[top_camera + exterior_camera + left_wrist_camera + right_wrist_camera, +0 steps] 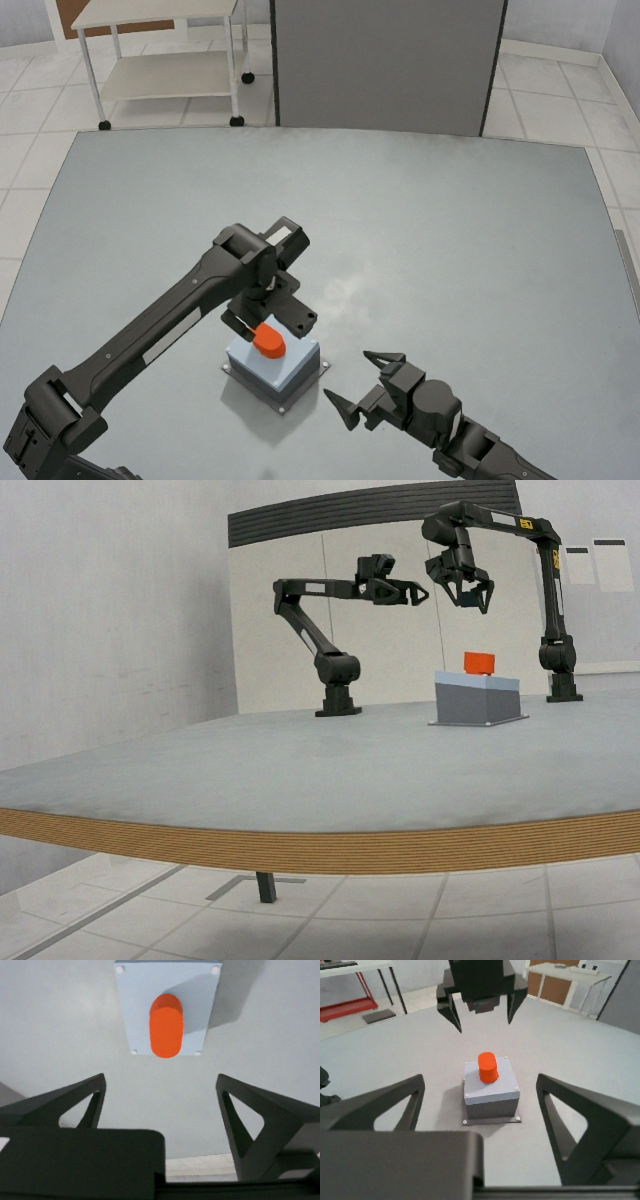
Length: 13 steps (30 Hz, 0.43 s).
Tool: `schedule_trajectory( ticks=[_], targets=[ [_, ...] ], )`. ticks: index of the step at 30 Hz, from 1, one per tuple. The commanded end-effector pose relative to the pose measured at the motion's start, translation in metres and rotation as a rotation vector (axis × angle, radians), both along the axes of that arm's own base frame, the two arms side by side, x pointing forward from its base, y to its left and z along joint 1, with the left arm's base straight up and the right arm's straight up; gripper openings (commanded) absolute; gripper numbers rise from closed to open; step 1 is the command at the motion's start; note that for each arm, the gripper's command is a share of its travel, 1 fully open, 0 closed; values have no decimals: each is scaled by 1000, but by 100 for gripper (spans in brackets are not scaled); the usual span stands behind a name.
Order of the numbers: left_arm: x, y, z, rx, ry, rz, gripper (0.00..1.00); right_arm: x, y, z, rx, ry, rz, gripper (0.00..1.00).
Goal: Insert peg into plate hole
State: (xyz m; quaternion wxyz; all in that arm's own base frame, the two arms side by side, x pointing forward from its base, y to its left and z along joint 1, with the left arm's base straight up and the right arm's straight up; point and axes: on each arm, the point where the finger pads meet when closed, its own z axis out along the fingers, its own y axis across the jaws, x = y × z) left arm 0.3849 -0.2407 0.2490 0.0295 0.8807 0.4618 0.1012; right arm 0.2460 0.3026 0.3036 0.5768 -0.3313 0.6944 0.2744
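The orange peg (269, 342) (479, 663) (166, 1032) (488, 1069), with rounded ends, stands about upright on its own at the hole of the light blue plate (258, 369) (449, 680) (135, 1010) (507, 1080). A good part of it sticks up above the plate. Its lower end and the hole are hidden, so its depth cannot be told. My left gripper (276, 330) (472, 608) (161, 1079) (484, 1027) is open and empty, well above the peg and apart from it. My right gripper (345, 372) (413, 591) (480, 1080) is open and empty, off to the side of the plate.
The plate tops a dark grey block (302, 379) (460, 704) (492, 1108) with a bolted base flange on the table (439, 232) (258, 769). A shelf cart (170, 77) and a grey panel (382, 67) stand beyond the table's far edge.
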Motion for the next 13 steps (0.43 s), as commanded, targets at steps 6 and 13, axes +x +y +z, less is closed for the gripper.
schedule_trajectory(
  ticks=[6, 13],
  targets=[
    [8, 1, 11, -5, -12, 15, 100, 3, 3, 23, 33, -25, -2, 100],
    [7, 0, 11, -5, -12, 14, 100, 3, 3, 23, 33, -25, -2, 100]
  ],
)
